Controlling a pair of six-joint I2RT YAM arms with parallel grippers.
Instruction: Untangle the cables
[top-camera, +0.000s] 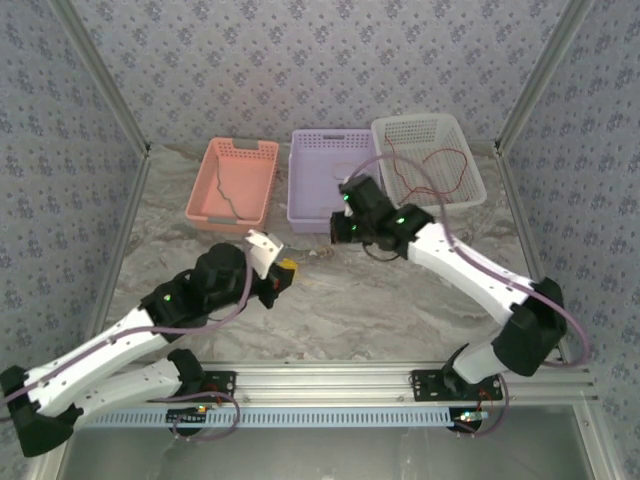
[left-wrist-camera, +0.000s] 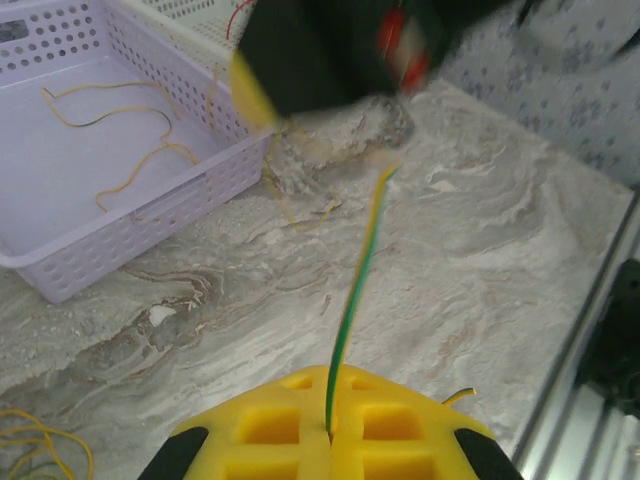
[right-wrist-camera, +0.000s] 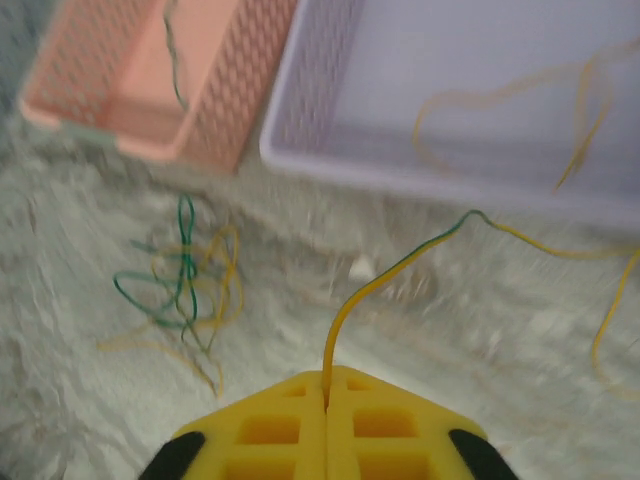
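Nearby, cable tangle (right-wrist-camera: 186, 262) in frt of pink basket (right-wrist-camera: 115, 75), lilac basket (right-wrist-camera: 312, 92) adj.

Top external: fixed high, behind the arm bases (top-camera: 205, 383), faced down and toward the far side. The whole table (top-camera: 380, 300) is covered, with the pink basket (top-camera: 213, 170), lavender basket (top-camera: 312, 140) and white basket (top-camera: 420, 128) along its far edge.

Left wrist: mounted behind the left gripper (left-wrist-camera: 330, 400), low and close over the tabletop, faced right and far. The lavender basket (left-wrist-camera: 150, 215) is seen at picture-left.

Right wrist: mounted behind the right gripper (right-wrist-camera: 327, 392), low, faced far and left. The pink basket (right-wrist-camera: 240, 90) and lavender basket (right-wrist-camera: 310, 90) are seen.

The lavender basket is shared by all three views. A green-yellow cable (left-wrist-camera: 352, 300) (right-wrist-camera: 400, 265) is seen leaving each pinched finger seam.
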